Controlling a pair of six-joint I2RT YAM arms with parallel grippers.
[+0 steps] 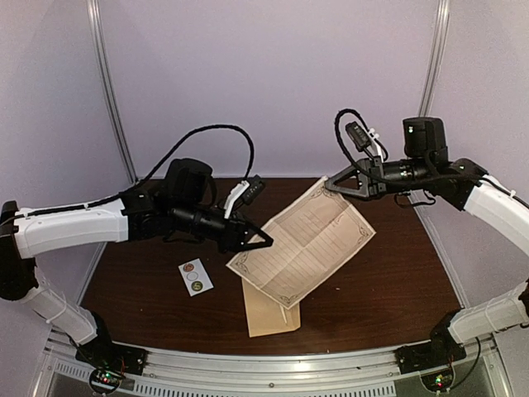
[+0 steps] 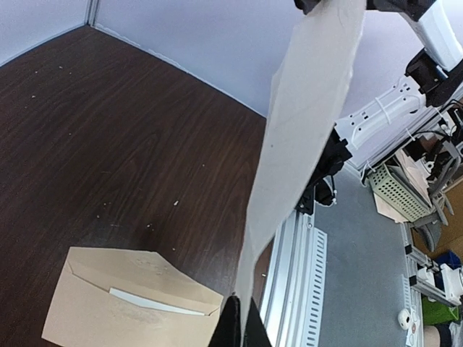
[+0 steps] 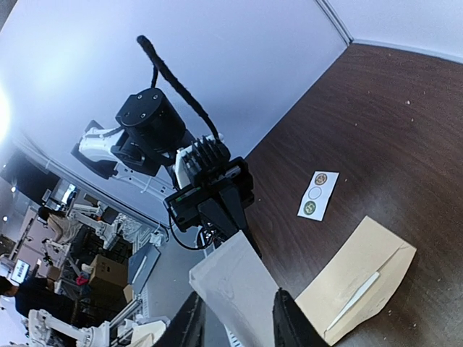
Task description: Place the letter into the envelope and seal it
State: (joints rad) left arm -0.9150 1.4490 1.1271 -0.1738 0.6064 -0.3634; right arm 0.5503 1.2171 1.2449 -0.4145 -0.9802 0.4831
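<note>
Below left fingers point(image 2: 230, 329), envelope point(image 1: 271, 316) lies flap-open on table point(image 1: 397, 281). They pinch letter point(image 1: 302, 241) by its low corner, aloft for insertion; right fingers point(image 3: 289, 325) stand apart around its top corner, likely a handover.

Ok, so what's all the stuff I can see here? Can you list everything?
letter: one, cream with a fancy border, held up in the air above the table, over part of the envelope
envelope: one, tan, lying flat on the table
sticker card: one, white with round dots, on the table to the left of the envelope
table: one, dark brown wood, under everything
arms: two, white and black, one reaching in from each side
left tool: one, black, shut on the letter's left edge
right tool: one, black, fingers apart at the letter's top corner
</note>
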